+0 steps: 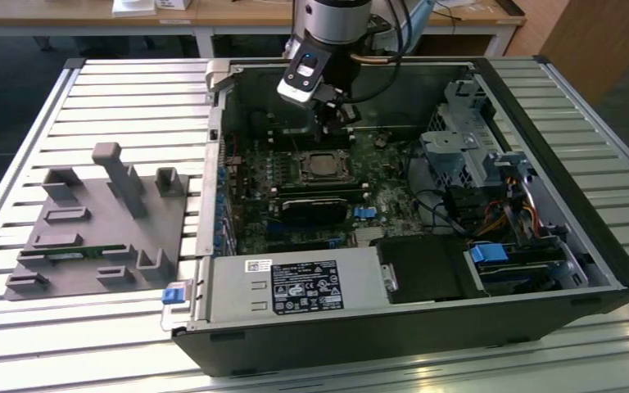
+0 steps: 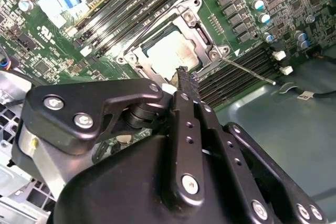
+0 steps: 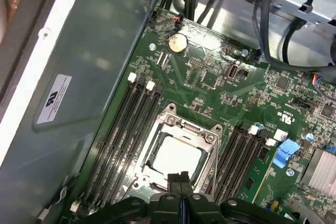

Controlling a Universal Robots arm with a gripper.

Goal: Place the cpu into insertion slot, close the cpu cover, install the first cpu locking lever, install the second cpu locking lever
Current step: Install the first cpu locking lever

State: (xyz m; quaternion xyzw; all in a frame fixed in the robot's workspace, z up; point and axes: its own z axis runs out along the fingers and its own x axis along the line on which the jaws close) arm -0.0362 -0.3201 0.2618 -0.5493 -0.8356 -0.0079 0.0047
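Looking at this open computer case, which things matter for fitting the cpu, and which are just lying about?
For the job: cpu; cpu cover, down around it; locking lever; gripper, close by the cover.
Just there: grey fixture block; coin battery; memory slots; power supply.

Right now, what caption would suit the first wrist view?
Shut gripper near the cpu, which the closed cpu cover frames on the green motherboard.
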